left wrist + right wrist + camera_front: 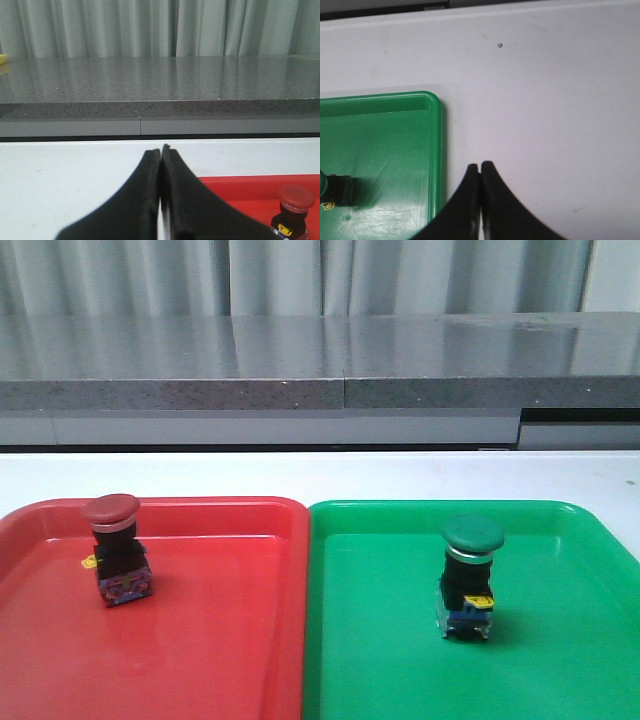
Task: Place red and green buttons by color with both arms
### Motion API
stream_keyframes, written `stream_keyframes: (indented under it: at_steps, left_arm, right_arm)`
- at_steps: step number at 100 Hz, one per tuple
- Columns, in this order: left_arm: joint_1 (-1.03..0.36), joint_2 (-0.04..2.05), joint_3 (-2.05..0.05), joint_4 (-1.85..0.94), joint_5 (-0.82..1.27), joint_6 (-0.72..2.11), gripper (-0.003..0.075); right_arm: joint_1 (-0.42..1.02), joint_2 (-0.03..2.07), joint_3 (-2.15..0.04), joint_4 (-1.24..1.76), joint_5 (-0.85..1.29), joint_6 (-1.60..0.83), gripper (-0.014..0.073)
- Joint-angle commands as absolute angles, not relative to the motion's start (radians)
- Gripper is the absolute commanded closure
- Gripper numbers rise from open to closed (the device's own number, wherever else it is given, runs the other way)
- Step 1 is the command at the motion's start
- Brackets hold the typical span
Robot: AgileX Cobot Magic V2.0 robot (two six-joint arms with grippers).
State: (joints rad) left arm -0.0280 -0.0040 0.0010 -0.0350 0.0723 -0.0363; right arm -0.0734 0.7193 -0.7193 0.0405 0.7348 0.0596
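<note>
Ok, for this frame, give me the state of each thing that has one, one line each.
red button: upright in the red tray, not held.
green button: upright in the green tray, not held.
left tool: shut, empty, clear of the red button.
right tool: shut, empty, over bare table beside the green tray.

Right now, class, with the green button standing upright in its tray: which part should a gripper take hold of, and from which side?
Probably the black body of the green button, approached from above: it stands upright in the green tray, and its domed cap looks too rounded to pinch.
</note>
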Motion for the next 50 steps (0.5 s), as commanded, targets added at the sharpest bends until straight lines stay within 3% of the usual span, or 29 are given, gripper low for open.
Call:
stream_keyframes:
  at_steps: [1,26,50]
  left_arm:
    - [-0.027,-0.037,0.013,-0.045,-0.013,-0.036,0.0741]
    - [-0.027,-0.037,0.013,-0.045,-0.013,-0.036,0.0741]
    - [-0.027,-0.037,0.013,-0.045,-0.013,-0.036,0.0741]
  right_arm:
    - [-0.081,0.620,-0.688,0.031,0.609,0.057,0.0648]
    - [-0.081,0.334,-0.565,0.014,0.507,0.056,0.0648]
    - [-0.068,0.184,-0.480,0.012,0.500,0.057,0.0648]
